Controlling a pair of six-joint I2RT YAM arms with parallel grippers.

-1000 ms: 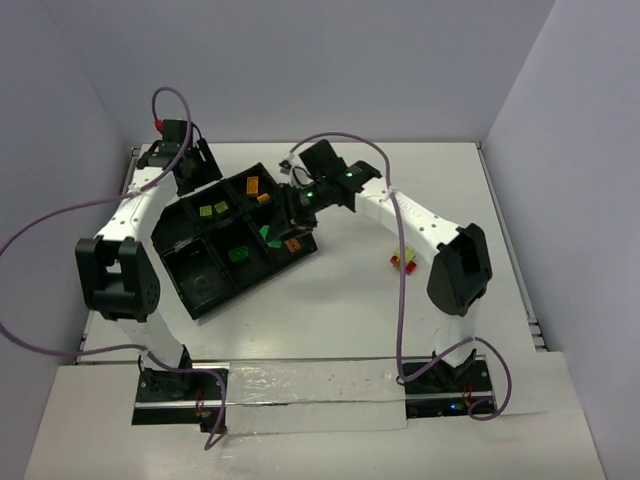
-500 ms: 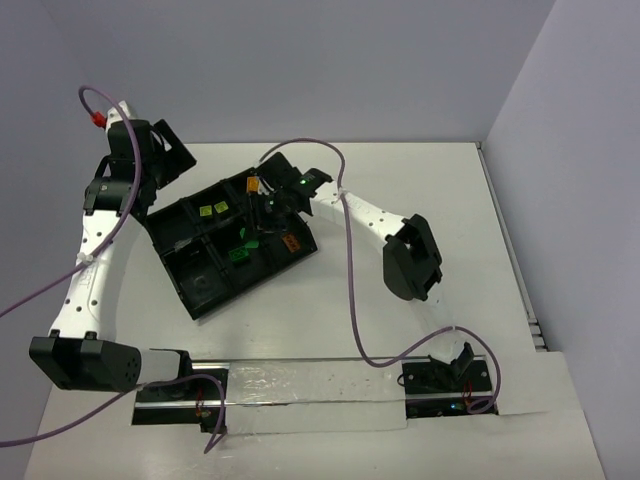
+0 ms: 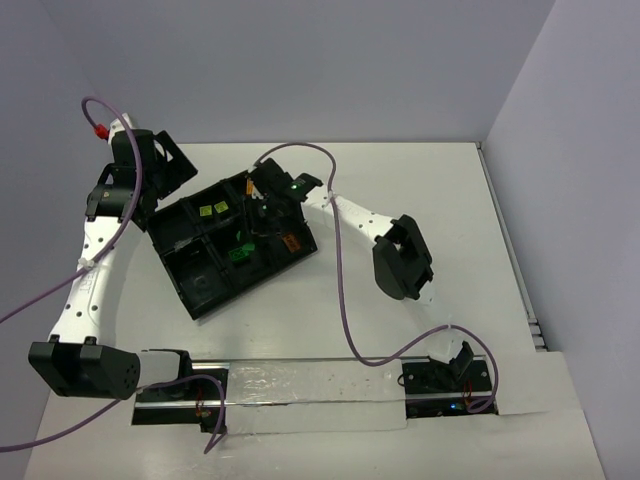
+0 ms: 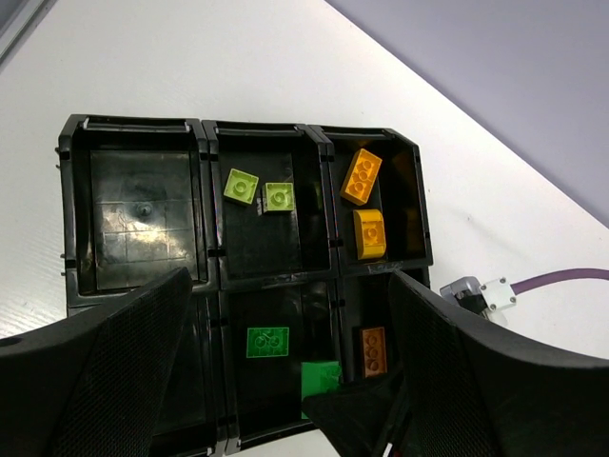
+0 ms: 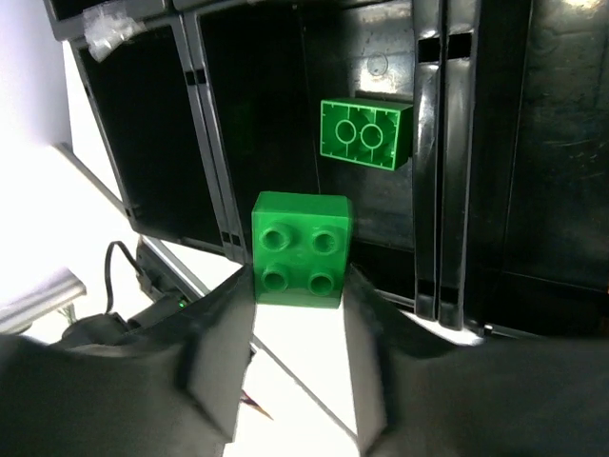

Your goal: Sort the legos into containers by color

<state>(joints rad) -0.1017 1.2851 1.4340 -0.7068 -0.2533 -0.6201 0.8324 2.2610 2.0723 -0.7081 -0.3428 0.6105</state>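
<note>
The black tray (image 3: 196,302) lies tilted on the table, left of centre. My right gripper (image 5: 300,286) is letting go of a green lego (image 5: 300,249), still at its fingertips above the tray's near middle compartment. A second green lego (image 5: 366,133) lies in that compartment. My left gripper (image 4: 290,286) hangs open and empty high over the tray's far side. Two yellow-green legos (image 4: 242,186) share the far middle compartment. Two orange legos (image 4: 362,176) sit in the far right one, and a darker orange lego (image 4: 374,350) in the near right one. The green lego (image 4: 321,381) being let go also shows from the left wrist.
The tray's far left compartment (image 4: 138,219) holds nothing. The right arm's elbow (image 3: 402,262) hangs over the table right of the tray. Purple cables (image 3: 340,270) loop above the table. Grey walls close in the table's back and sides.
The left arm has lifted and swung back to the far left, its jaws wider. The right arm has carried the green lego further left over the tray.
</note>
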